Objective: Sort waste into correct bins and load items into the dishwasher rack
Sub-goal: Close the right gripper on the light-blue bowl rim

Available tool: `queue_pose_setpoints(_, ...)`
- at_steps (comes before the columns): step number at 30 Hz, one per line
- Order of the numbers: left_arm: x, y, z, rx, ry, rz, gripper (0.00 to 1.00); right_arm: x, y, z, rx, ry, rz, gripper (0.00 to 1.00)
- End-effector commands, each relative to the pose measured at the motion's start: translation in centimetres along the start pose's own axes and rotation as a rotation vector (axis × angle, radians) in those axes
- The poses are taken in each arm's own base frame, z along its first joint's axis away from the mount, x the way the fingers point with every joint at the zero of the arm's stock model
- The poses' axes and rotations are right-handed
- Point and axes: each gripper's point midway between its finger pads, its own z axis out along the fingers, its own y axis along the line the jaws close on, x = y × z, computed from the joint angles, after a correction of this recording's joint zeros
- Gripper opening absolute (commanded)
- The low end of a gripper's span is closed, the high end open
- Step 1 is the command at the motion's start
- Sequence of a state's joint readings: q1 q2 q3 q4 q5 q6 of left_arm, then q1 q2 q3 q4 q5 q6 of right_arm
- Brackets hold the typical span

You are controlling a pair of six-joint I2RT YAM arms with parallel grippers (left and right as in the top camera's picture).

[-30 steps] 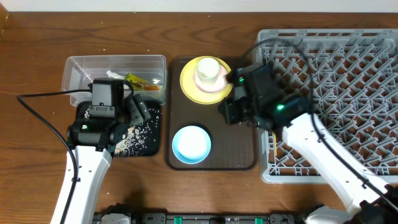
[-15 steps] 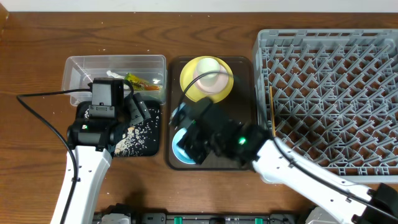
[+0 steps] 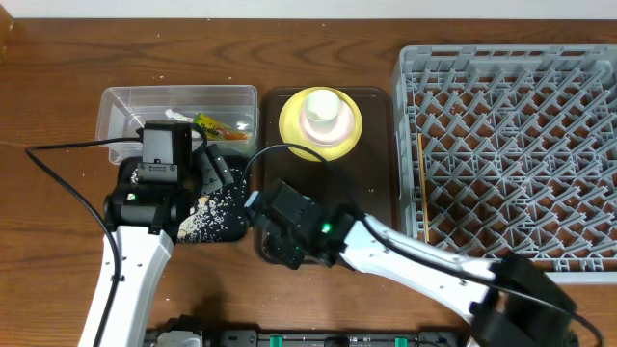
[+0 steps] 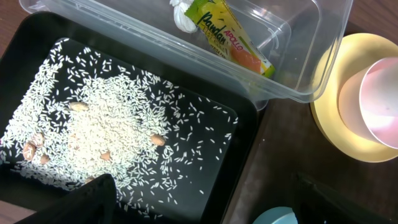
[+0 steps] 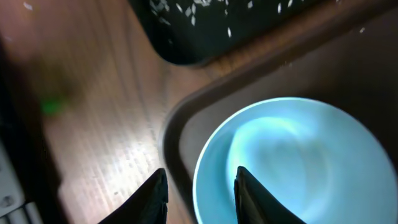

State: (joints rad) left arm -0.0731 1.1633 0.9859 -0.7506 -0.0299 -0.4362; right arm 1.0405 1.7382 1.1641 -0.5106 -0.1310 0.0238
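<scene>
Right arm: swung off the dishwasher rack (image 3: 511, 145) and across to the front-left corner of the brown serving tray (image 3: 371, 207), mid-counter, where it covered the bowl from above.

Right end effector (image 5: 202, 190): part open, nothing held. In the wrist view one fingertip stood outside the near rim of the light blue bowl (image 5: 292, 168) and one over its inside, both clear of the rim.

Left end effector (image 3: 214, 172): wide open and empty, unmoved above the black tray (image 4: 242, 143) toward the counter's left edge.

Waste:
- Rice grains (image 4: 106, 124) lay in the black tray.
- Snack wrapper (image 4: 233, 40) and paper wad (image 4: 183, 15) lay in the clear tub (image 3: 120, 111), just behind it.

Items:
- Yellow plate (image 3: 287, 120) sat at the rear of the serving tray, carrying the white-pink cup (image 3: 321, 111).
- Chopsticks (image 3: 422, 183) lay along the rack's left side.
- Bowl sat on the serving tray, not yet lifted.

Step in hand, as judged: waste appeared sorted and loading was under way, the bowl being next.

Next move, as judged: lower until the rim sits between the fingers, close firmly on that thin smooth edge, lift level, and carry it to the rack at the counter's right edge. A pinch this near the lip could slip or tip the bowl.
</scene>
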Motion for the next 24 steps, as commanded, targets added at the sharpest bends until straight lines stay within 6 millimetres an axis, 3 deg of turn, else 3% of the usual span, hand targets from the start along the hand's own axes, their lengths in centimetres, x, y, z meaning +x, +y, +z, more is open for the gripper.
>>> queue_pose_setpoints(1, 0.0, 0.4, 0.3, -0.018, 0.002, 0.014, 0.90, 0.6, 0.4, 1.9, -0.009, 0.036, -0.024, 0.34)
queue_pose_setpoints(5, 0.1, 0.4, 0.3, -0.018, 0.002, 0.014, 0.90, 1.7, 0.7, 3.8, -0.020, 0.079, 0.020, 0.33)
queue_pose_setpoints(10, 0.1, 0.4, 0.3, -0.018, 0.002, 0.014, 0.91, 2.6, 0.9, 4.9, -0.020, 0.116, 0.016, 0.31)
queue_pose_setpoints(14, 0.0, 0.4, 0.3, -0.018, 0.002, 0.014, 0.90, 2.6, 0.9, 4.8, -0.020, 0.116, 0.016, 0.22)
queue_pose_setpoints(24, 0.1, 0.4, 0.3, -0.018, 0.002, 0.014, 0.90, 1.3, 0.6, 3.4, 0.004, 0.068, 0.011, 0.22)
